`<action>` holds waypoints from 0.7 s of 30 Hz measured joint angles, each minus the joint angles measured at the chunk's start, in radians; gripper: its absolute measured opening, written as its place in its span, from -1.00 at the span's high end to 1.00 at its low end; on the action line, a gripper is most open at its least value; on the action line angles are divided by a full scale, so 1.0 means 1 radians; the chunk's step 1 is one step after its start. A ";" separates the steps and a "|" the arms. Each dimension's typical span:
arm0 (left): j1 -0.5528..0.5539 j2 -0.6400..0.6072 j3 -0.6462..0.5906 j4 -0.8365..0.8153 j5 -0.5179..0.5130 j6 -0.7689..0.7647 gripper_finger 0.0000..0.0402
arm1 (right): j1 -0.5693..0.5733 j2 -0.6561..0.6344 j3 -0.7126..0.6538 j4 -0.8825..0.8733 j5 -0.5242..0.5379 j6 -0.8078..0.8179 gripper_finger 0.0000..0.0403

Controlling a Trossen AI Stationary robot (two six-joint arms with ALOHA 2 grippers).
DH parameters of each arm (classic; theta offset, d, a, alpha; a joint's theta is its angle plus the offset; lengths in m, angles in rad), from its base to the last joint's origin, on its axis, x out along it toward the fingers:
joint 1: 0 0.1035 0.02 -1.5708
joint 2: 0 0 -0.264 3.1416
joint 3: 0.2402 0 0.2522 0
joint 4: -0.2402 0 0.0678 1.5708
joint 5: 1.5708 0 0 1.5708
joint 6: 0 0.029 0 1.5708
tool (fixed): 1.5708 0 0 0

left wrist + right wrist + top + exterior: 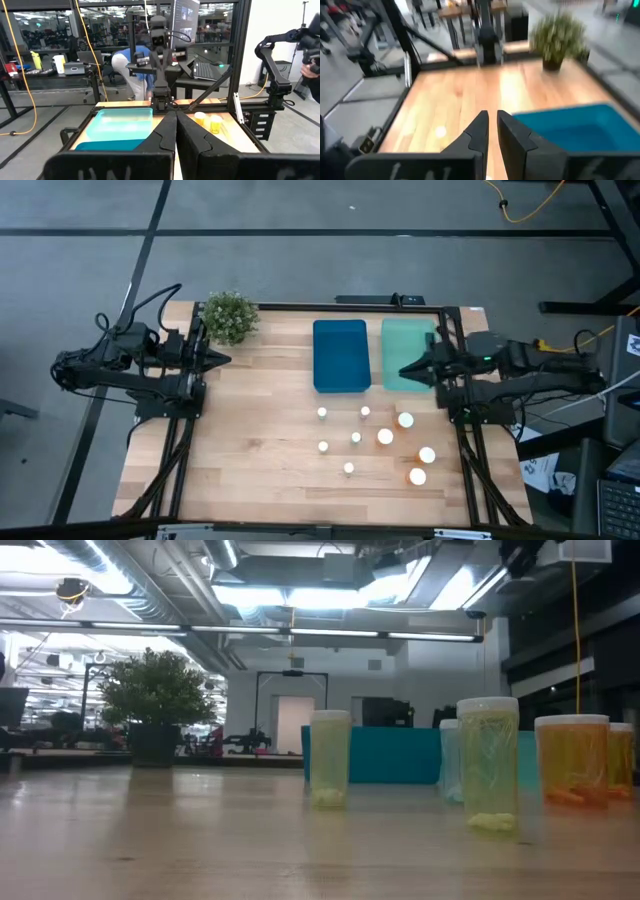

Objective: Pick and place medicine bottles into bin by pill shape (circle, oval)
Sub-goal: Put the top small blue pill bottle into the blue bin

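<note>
Several medicine bottles stand upright on their bases on the wooden table in the high view. The small white-capped ones are around [340, 440] and the larger amber ones around [410, 448]. The low view shows them close up, pale ones [330, 758] and an amber one [572, 760]. My left gripper [225, 360] is shut and empty at the table's left edge, its fingers meeting in its wrist view [176, 120]. My right gripper [403, 370] hovers over the green bin's near edge, its fingers a narrow gap apart [492, 122] and empty.
A blue bin [340, 355] and a green bin [408, 345] stand side by side at the far middle of the table, just beyond the bottles. A potted plant [230, 316] stands at the far left corner. Bare wood lies on the table's left half.
</note>
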State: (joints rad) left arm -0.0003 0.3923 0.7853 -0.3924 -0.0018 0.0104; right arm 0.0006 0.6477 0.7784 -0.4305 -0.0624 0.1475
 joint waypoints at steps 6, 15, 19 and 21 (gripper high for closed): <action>0.000 0.000 0.000 0.000 0.000 0.000 1.00 | 0.000 0.123 0.000 -0.003 0.000 0.003 0.79; 0.000 0.000 0.000 0.000 0.000 0.000 1.00 | 0.000 0.232 0.000 -0.023 0.046 -0.053 0.79; 0.000 0.000 0.000 0.000 0.000 0.000 1.00 | 0.000 0.269 0.000 -0.024 0.133 -0.106 0.79; 0.000 0.000 0.000 0.000 0.000 0.000 1.00 | 0.000 0.284 0.000 -0.024 0.169 -0.125 0.79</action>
State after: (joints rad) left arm -0.0004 0.3923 0.7851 -0.3924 -0.0020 0.0101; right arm 0.0002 0.9322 0.7780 -0.4549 0.1064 0.0223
